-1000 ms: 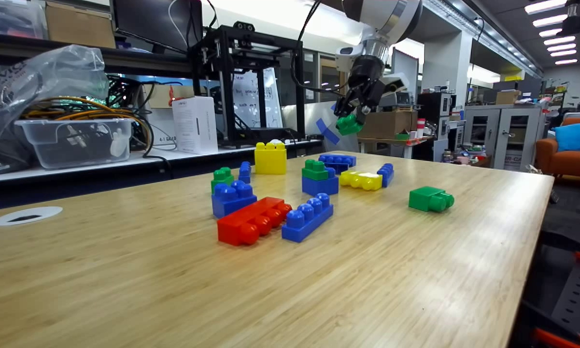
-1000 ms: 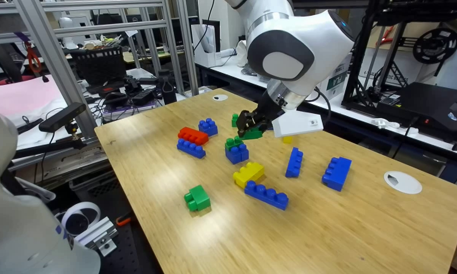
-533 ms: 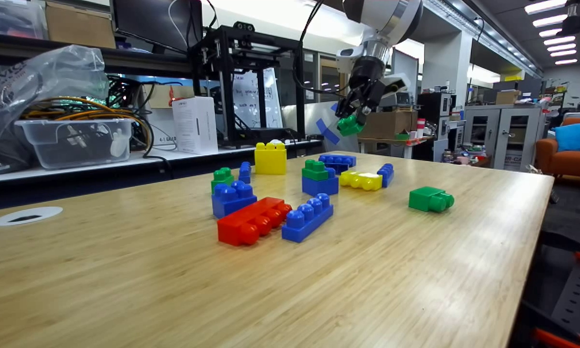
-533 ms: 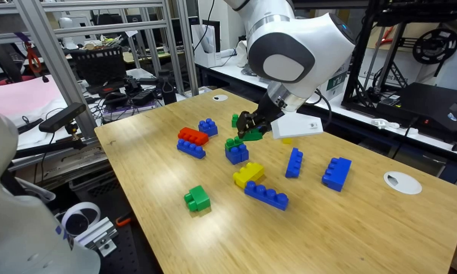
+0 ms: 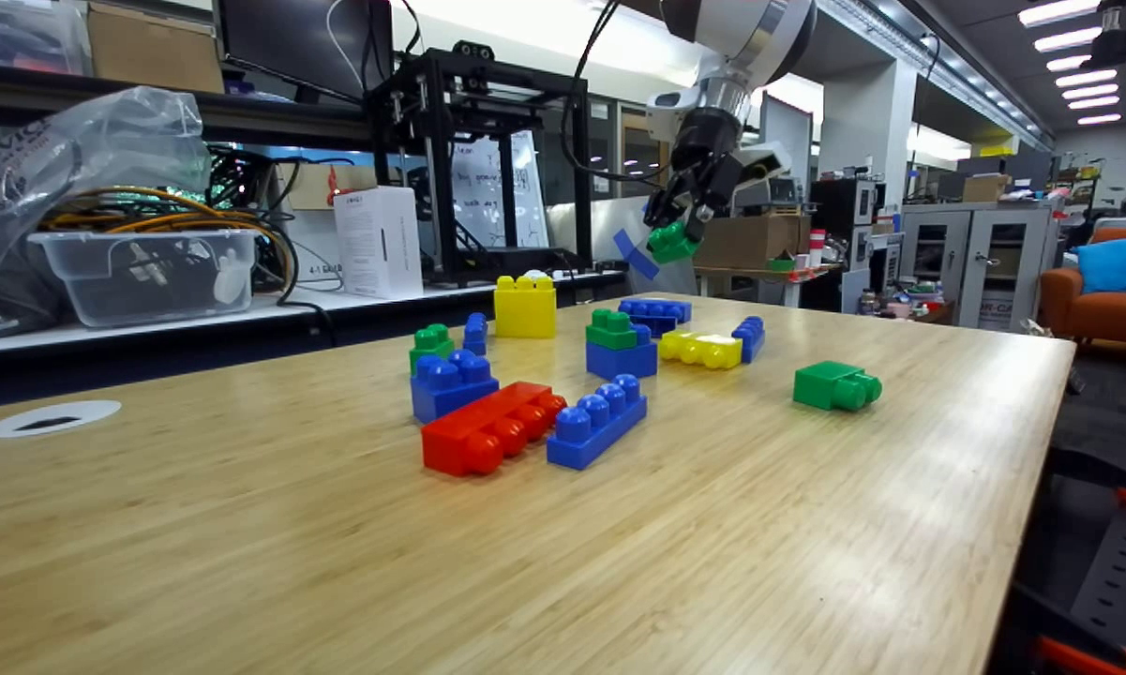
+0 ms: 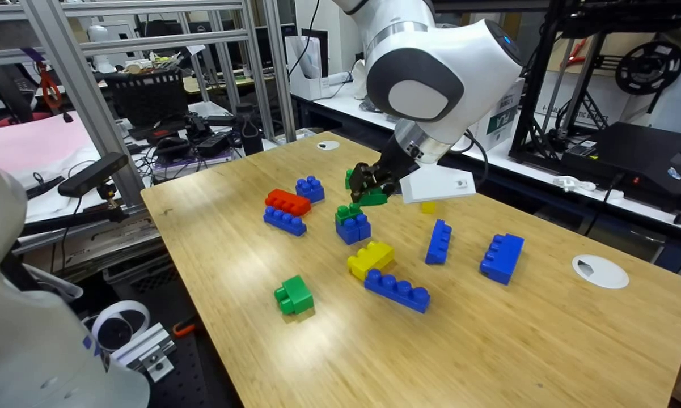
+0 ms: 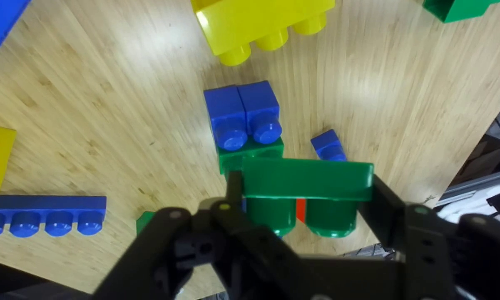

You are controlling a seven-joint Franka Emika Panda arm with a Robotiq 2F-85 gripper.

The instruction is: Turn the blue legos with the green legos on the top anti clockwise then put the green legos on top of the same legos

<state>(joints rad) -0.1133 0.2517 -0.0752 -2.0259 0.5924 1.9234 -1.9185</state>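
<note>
A: Are we holding anything?
B: Yes, our gripper [image 5: 679, 219] is clamped on a green brick [image 7: 308, 179], pinched at both ends.
A: And our blue block [image 6: 352, 232]?
B: On the table [image 6: 465, 340]. In an exterior view we have it on the far side of the yellow brick [image 6: 370, 258], right of the red brick [image 6: 287, 203].
A: What's on it?
B: A green piece [image 5: 611, 333], studs up, covering its left half in one exterior view, two bare blue studs beside it.
A: Where's the green brick?
B: In the air, tilted. In an exterior view we see a gap below it; it hangs above and right of the block.
</note>
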